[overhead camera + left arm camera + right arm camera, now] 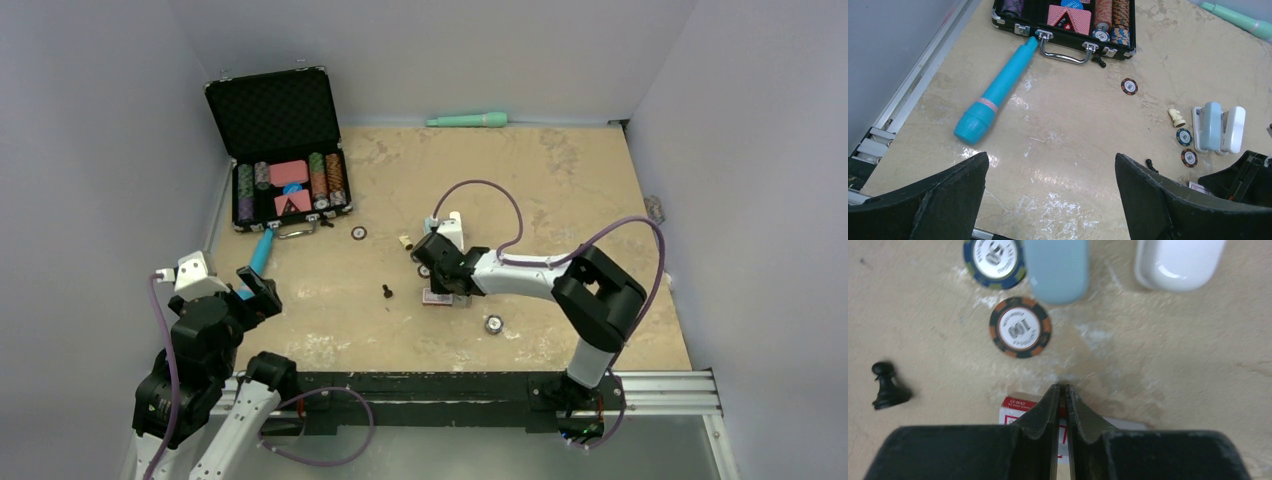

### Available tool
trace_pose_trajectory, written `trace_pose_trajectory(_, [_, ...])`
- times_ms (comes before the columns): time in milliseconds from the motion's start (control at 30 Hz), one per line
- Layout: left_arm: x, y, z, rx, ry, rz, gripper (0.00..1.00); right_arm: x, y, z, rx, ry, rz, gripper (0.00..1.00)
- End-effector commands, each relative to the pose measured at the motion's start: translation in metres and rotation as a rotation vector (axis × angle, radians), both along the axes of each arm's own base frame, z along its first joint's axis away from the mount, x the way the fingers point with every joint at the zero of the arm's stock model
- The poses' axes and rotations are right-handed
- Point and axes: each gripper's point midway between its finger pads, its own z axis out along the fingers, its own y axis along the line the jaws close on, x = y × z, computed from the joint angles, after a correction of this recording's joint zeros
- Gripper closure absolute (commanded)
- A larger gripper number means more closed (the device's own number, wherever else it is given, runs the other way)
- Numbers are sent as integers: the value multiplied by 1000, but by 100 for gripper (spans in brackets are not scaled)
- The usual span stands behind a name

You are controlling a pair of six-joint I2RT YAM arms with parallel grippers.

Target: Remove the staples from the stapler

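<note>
I'm running the right tool (1062, 390) low over the desk (1173, 355). Its fingers are pinched almost together with only a sliver between them, and I can't make out anything caught in that gap. Directly under the tips lies a small red-and-white printed packet (1018, 405); I cannot read what it is. The stapler (1218, 127) lies just ahead of this tool, swung open flat so its blue half and white half rest side by side. I judge it lies that way to expose the staple channel, though no staples show from any view. An orange chip (1020, 327) and a blue chip (994, 260) sit between the tool and the stapler, and a black pawn (884, 385) stands off to the tool's left. The left tool (1050, 157) hangs spread as wide as it goes with nothing in it, parked well away, probably to keep clear. A blue cylinder (995, 97) lies ahead of it, pointing at the open case (275, 112). Inside the case are stacked chips (325, 178) and red card decks (288, 172).
</note>
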Motion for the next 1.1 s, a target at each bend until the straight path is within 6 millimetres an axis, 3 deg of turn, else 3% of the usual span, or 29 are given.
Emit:
trace_pose_trajectory(0, [7, -1, 4, 13, -12, -6, 0, -24, 24, 5, 47, 14, 31, 89])
trace_pose_trajectory(233, [7, -1, 4, 13, -13, -4, 0, -53, 36, -11, 35, 67, 45, 89])
trace_pose_trajectory(333, [7, -1, 4, 13, -11, -5, 0, -56, 38, -6, 54, 62, 49, 89])
trace_pose_trajectory(567, [9, -6, 2, 11, -2, -31, 0, -51, 54, 56, 186, -18, 99, 88])
trace_pose_trajectory(700, [15, -20, -1, 3, 22, -104, 4, -43, 50, 91, 219, -85, 92, 84])
trace_pose_trajectory(867, [25, -56, -6, -53, 67, -276, 8, -20, 21, 108, 235, -125, 14, 65])
trace_pose_trajectory(1067, [24, -119, -30, -196, 236, -543, 15, 4, -22, 131, 279, -188, -62, 63])
